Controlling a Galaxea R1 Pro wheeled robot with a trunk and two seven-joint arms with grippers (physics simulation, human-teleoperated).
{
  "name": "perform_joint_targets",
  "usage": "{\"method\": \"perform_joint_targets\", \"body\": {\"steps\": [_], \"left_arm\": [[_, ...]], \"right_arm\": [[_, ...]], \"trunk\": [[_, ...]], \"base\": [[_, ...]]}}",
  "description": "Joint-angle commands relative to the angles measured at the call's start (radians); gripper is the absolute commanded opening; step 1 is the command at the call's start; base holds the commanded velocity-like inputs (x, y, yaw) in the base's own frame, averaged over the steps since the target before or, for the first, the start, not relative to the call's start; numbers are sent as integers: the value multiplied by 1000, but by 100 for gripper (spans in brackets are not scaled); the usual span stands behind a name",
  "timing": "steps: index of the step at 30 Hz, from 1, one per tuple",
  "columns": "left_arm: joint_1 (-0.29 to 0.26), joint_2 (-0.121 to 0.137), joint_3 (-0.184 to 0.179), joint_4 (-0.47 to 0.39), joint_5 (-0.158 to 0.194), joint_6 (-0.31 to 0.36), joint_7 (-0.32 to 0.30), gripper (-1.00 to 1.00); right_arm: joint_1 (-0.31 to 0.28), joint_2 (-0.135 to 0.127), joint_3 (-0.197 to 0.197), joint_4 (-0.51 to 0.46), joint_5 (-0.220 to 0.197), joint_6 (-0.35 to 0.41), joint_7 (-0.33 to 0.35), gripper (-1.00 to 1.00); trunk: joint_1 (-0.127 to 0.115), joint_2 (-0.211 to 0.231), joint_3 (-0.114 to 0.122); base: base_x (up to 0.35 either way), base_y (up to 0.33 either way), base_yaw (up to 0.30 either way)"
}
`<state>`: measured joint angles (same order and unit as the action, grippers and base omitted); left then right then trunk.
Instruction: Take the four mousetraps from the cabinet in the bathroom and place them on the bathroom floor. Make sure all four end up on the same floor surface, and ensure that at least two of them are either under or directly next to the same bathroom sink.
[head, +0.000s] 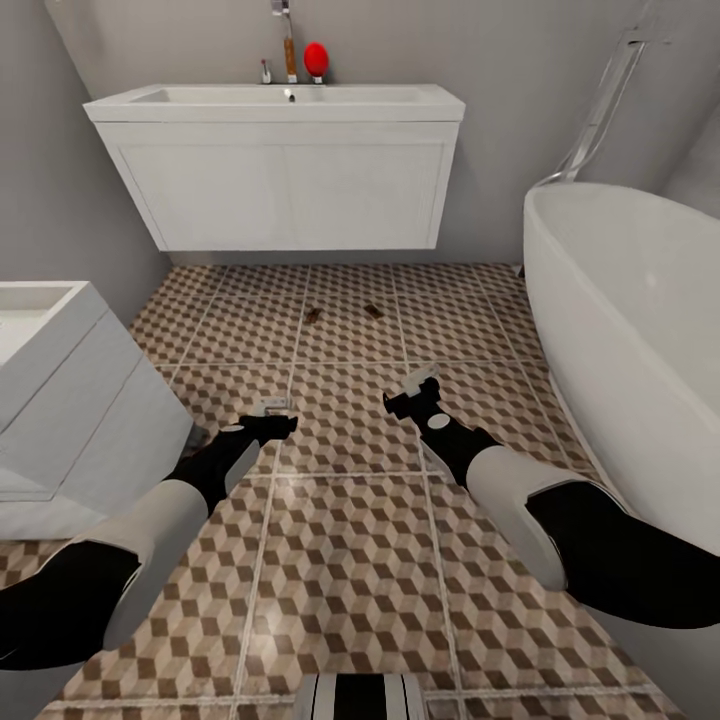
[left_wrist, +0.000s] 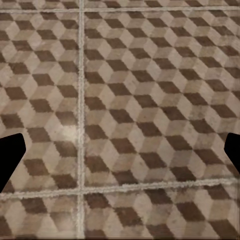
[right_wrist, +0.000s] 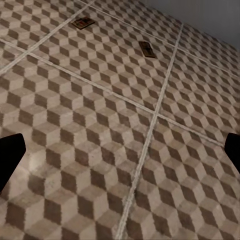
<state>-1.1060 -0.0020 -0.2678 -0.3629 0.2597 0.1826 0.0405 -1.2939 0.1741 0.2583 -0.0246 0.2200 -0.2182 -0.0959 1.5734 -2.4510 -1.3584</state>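
Observation:
Two mousetraps lie on the cube-patterned bathroom floor just in front of the white sink, one to the left of the other. Both also appear far ahead in the right wrist view, one beside the other. My left gripper hovers low over the tiles, open and empty, its dark fingertips spread wide. My right gripper is also open and empty, a tile short of the traps, with bare floor between its fingertips. The cabinet is out of view.
A square white sink unit stands close on the left. The big white bathtub fills the right side. A red object and a tap stand on the sink top. Grey walls close the room behind.

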Motion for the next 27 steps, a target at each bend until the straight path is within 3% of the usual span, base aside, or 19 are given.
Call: {"method": "perform_joint_targets", "body": {"steps": [1, 15, 27], "left_arm": [[1, -2, -7, 9, 10, 4, 3, 100], [2, -26, -6, 117, 10, -81, 2, 100], [2, -32, -6, 174, 10, -138, 1, 100]], "right_arm": [[0, 0, 1, 3, 10, -5, -6, 100], [34, -11, 1, 5, 10, -12, -2, 100], [67, -20, 1, 5, 10, -38, -1, 100]], "trunk": [[-4, 7, 3], [-58, 105, 46], [-104, 189, 84]], "base": [[0, 0, 0], [0, 0, 0], [0, 0, 0]]}}
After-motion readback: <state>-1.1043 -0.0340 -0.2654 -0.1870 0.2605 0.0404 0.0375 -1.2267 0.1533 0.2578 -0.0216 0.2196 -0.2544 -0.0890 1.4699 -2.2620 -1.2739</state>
